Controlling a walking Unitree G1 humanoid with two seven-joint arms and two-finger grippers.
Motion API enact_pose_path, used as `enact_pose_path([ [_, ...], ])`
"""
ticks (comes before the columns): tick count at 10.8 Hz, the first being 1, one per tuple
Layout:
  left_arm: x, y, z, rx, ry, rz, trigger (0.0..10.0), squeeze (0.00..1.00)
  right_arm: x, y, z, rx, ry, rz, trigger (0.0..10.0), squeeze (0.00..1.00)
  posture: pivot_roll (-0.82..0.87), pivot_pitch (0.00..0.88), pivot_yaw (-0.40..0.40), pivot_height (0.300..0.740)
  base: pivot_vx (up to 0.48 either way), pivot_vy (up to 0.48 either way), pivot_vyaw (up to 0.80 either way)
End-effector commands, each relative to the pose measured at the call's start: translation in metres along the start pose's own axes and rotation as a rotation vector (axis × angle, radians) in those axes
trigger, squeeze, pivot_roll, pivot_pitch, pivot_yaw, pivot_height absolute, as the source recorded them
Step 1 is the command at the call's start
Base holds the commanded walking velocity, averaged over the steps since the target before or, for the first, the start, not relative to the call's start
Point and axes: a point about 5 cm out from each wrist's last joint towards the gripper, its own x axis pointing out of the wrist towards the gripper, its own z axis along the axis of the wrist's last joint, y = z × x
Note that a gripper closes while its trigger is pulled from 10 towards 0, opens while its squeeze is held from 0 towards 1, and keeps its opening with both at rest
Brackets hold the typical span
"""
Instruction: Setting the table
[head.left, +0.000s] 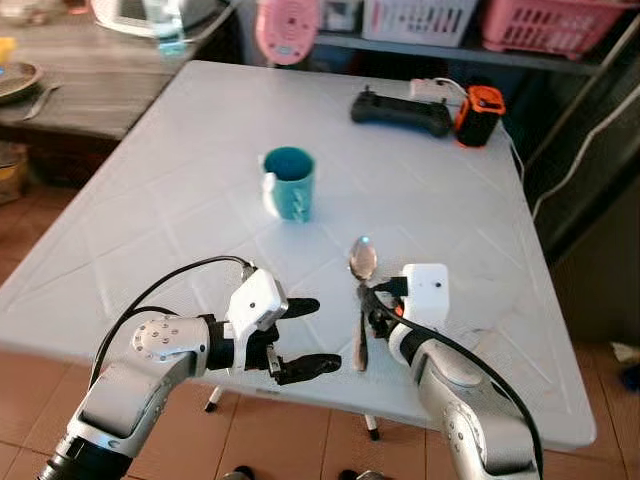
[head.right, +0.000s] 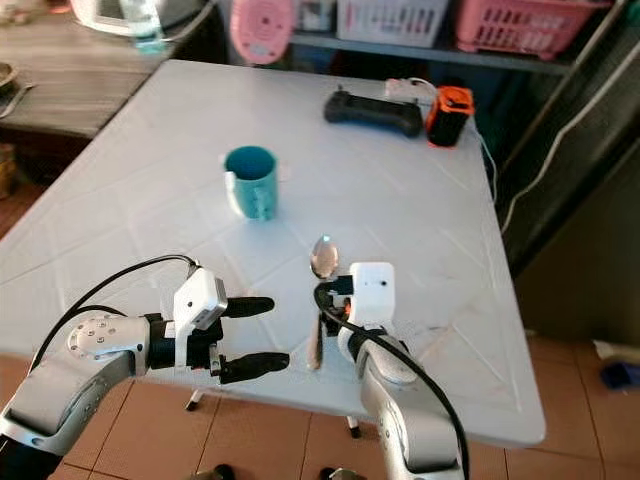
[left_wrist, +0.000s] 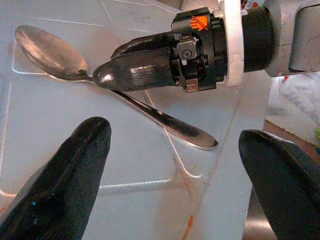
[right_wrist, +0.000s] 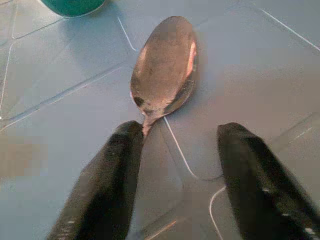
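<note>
A metal spoon lies on the white table near its front edge, bowl pointing away from me. My right gripper hovers low over the spoon's neck, open. One finger touches the neck and the other stands apart. The spoon's handle runs under that gripper towards the table edge. My left gripper is open just left of the handle, at the front edge, holding nothing. A teal mug stands upright mid-table, beyond the spoon and to its left.
A black controller and an orange-and-black device lie at the far right of the table. A wooden side table stands to the left. Baskets sit on a shelf behind. Tiled floor lies below the front edge.
</note>
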Motion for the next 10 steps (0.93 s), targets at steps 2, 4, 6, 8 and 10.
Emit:
enact_pose_path([
  [2, 0.003, -0.003, 0.004, 0.026, -0.001, -0.002, 10.0, 0.00, 0.001, 0.003, -0.018, -0.048, 0.086, 0.026, 0.0, 0.00, 0.22, 0.179, -0.031, 0.740, 0.000, 0.000, 0.00],
  [4, 0.004, -0.003, 0.003, 0.027, 0.001, -0.006, 10.0, 0.00, -0.001, -0.008, -0.022, -0.107, 0.100, -0.011, 0.0, 0.00, 0.21, 0.185, -0.021, 0.740, 0.000, 0.000, 0.00],
  [6, 0.004, -0.003, 0.003, 0.030, 0.006, -0.013, 10.0, 0.00, 0.002, -0.014, -0.022, -0.154, 0.092, -0.021, 0.0, 0.00, 0.21, 0.193, -0.011, 0.740, 0.000, 0.000, 0.00],
  [8, 0.004, -0.003, 0.004, 0.033, 0.010, -0.013, 10.0, 0.00, 0.002, -0.026, -0.023, -0.159, 0.102, -0.087, 0.0, 0.00, 0.21, 0.197, -0.008, 0.740, 0.000, 0.000, 0.00],
  [10, 0.004, -0.003, 0.005, 0.036, 0.015, -0.009, 10.0, 0.00, -0.006, -0.033, -0.028, -0.149, 0.107, -0.136, 0.0, 0.00, 0.22, 0.197, -0.009, 0.740, 0.000, 0.000, 0.00],
])
